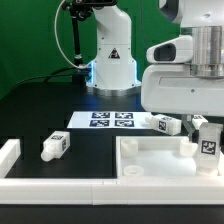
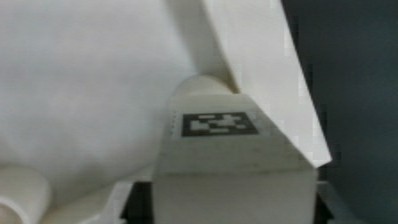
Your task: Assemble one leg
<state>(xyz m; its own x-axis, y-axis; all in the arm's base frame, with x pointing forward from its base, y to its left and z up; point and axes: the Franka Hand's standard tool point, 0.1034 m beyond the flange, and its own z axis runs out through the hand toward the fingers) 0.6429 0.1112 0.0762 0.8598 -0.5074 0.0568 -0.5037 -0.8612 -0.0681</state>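
My gripper is shut on a leg, a stubby white peg with a square tag, held upright over the tabletop's corner at the exterior view's right. In the wrist view the leg sits between my dark fingers, its far end pointing into the tabletop's corner, close by the raised rim. I cannot tell whether it touches the surface. Another leg lies on the black table at the exterior view's left. A third leg lies behind the tabletop.
The marker board lies flat at mid table. A white wall piece stands at the exterior view's left and a white bar runs along the front. The arm's base stands behind.
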